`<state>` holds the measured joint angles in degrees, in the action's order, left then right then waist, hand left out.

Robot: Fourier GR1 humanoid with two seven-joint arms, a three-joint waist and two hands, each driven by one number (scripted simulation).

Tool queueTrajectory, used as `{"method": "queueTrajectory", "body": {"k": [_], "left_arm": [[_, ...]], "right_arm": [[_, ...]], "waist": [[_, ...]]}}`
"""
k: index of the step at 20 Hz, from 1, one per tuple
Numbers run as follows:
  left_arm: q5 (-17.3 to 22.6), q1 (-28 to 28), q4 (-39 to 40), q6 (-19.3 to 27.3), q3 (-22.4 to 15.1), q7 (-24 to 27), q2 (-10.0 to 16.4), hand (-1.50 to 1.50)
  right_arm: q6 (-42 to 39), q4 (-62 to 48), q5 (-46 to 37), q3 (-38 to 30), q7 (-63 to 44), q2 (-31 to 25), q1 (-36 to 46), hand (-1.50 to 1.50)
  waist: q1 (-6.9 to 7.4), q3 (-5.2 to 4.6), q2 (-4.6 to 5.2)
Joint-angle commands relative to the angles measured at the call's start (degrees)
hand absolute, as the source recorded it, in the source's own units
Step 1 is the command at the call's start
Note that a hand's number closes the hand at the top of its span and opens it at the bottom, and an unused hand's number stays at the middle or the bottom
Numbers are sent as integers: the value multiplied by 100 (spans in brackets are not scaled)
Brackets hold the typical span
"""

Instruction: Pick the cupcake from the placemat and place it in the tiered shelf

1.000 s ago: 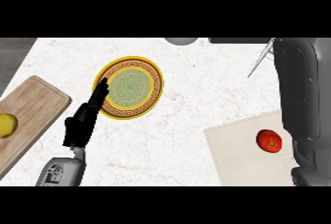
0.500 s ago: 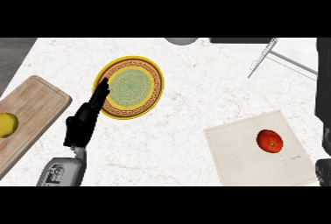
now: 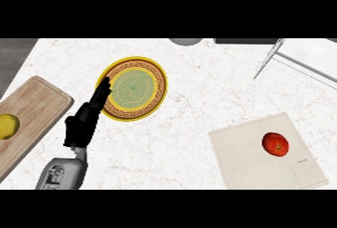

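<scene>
A small red round item (image 3: 276,144) lies on a beige placemat (image 3: 250,164) at the lower right of the counter. Part of a white tiered shelf (image 3: 306,62) with a thin metal post (image 3: 268,60) shows at the top right corner. My left hand (image 3: 84,122) rests at the lower left, open, its straight fingers pointing up along the left rim of a plate (image 3: 155,95). It holds nothing. My right hand does not show anywhere.
The plate has a yellow patterned rim and a green centre. A wooden cutting board (image 3: 33,111) lies at the left edge with a yellow fruit (image 3: 5,126) on it. A grey round object (image 3: 184,41) sits at the top edge.
My right forearm, which stood along the right edge a second ago, has pulled out of view. The left hand and the red item have not moved.
</scene>
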<state>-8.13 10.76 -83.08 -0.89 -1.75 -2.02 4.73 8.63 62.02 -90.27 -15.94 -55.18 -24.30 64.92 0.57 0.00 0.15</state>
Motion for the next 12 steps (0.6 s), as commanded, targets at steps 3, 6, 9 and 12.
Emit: {"method": "queueTrajectory", "body": {"k": [3,6,9,12], "left_arm": [[66,78,59,-74,78,-1,34,0],[-128,132,124,129,-105,5,-191,0],[77,69,94,-142,105,48,67,0],[19,-123,53,-124,56,220,76,0]], "right_arm": [[709,-1064,95,-46,881,-569,-67,150],[1559,-1227,169,-163,835,-470,-301,150],[2076,-1528,127,-291,579,-440,-285,150],[2933,-1407,1082,-837,1416,-709,-226,150]], "waist": [[37,0,22],[20,2,20],[35,2,19],[93,11,47]]}}
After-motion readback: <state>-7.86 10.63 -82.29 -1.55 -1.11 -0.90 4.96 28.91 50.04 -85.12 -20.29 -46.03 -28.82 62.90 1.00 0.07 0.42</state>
